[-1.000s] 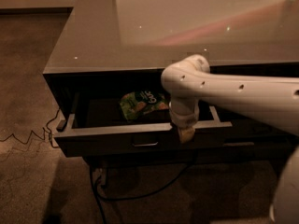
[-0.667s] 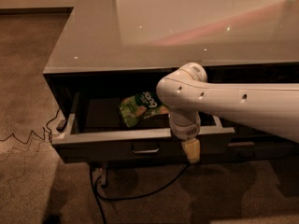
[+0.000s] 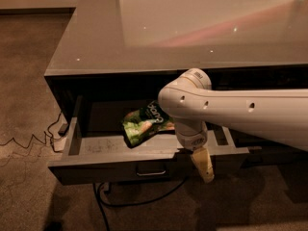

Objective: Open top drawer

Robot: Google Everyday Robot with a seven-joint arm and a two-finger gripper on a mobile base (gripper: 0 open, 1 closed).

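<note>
One grey table (image 3: 192, 32) fills our view, its top drawer (image 3: 101, 147) standing pulled out under the white arm (image 3: 250, 112), a green snack bag (image 3: 144, 124) lying inside, and the gripper (image 3: 204, 166) hanging before the drawer front, right of the handle (image 3: 150, 171), its grip beyond our telling.

top drawer (image 3: 106, 165) 1 | snack bag (image 3: 144, 124) 1 | gripper (image 3: 206, 170) 1, at drawer front

Top drawer (image 3: 96, 171) open — green snack bag (image 3: 144, 124) inside, end effector (image 3: 203, 163) low at its front, right of the handle (image 3: 150, 170)
</note>
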